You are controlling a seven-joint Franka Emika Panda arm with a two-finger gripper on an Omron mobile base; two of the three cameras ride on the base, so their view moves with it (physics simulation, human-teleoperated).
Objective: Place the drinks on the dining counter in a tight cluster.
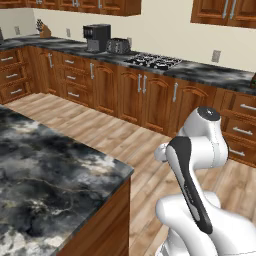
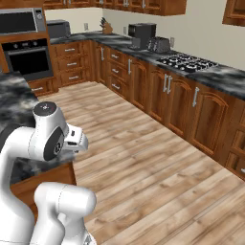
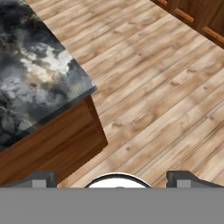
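Hand view shows the gripper [image 3: 112, 179] with its fingers spread wide apart and holding nothing, above the wooden floor [image 3: 166, 87] beside the dining counter [image 3: 30, 65] corner.

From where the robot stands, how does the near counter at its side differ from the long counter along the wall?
The dining counter stands free on the wood floor with a plain wooden side, and the part in view is bare. The wall counter runs against the wall, has drawers and doors with metal handles below, and carries a coffee machine, a toaster and a stovetop. Both have black-and-grey marbled tops on reddish wood.
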